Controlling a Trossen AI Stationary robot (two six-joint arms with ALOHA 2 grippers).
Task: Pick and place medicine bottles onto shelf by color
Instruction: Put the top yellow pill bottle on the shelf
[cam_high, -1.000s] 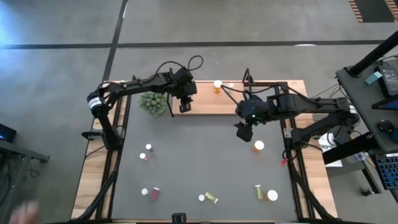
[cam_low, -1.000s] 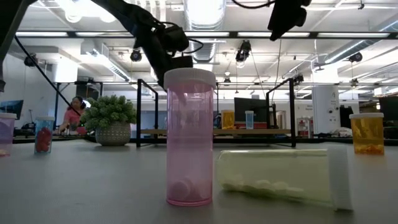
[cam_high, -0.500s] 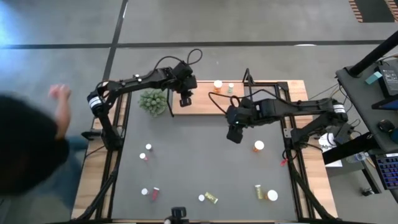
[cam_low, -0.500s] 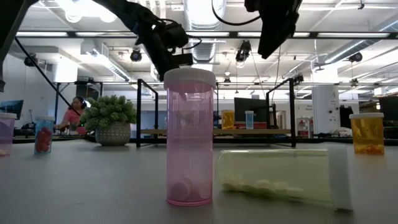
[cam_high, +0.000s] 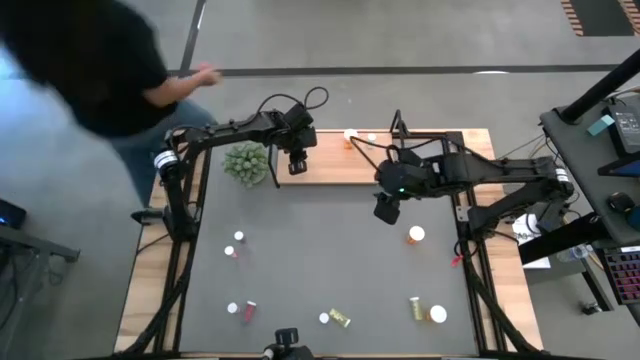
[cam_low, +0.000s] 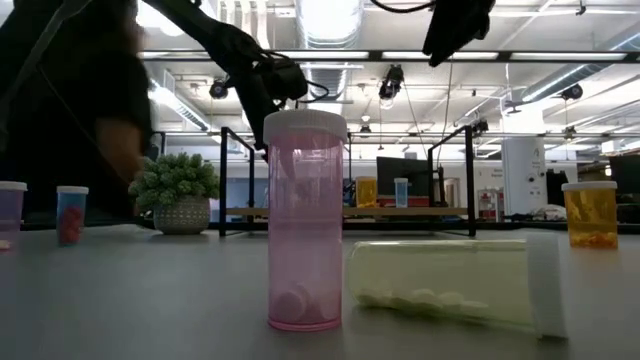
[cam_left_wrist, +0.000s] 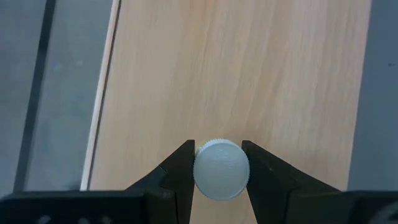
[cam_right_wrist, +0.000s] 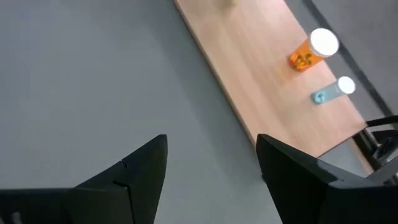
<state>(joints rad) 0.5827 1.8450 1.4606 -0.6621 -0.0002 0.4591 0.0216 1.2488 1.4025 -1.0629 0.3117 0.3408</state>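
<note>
Dark grey mat (cam_high: 320, 260) covers most of the table; wood shelf (cam_high: 330, 168) sits along its 12 o'clock edge, black uprights at both ends. Beyond the table: bare concrete floor, and in the low view an open workshop with strip lights. A person (cam_high: 95, 60) stands off the table at 10 o'clock, blurred.

Plant (cam_high: 245, 163) in a pot at the shelf's 9 o'clock end. Left gripper (cam_left_wrist: 221, 171) hangs over that end, fingers clamped on a white-capped bottle (cam_left_wrist: 221, 169); body colour hidden under the cap.

On the shelf toward 1 o'clock: orange bottle (cam_right_wrist: 309, 51) with pills, and a small pale-blue bottle (cam_right_wrist: 329, 92) just beside it, both upright.

Right gripper (cam_right_wrist: 211, 168) hovers over the mat just below the shelf, fingers apart, holding nothing.

On the mat near 6 o'clock: upright pink bottle (cam_low: 304, 222) with a few white pills at the bottom, yellow-green bottle (cam_low: 455, 282) lying on its side beside it, pills along its length. Orange bottle (cam_high: 415, 236) upright at 3 o'clock.
</note>
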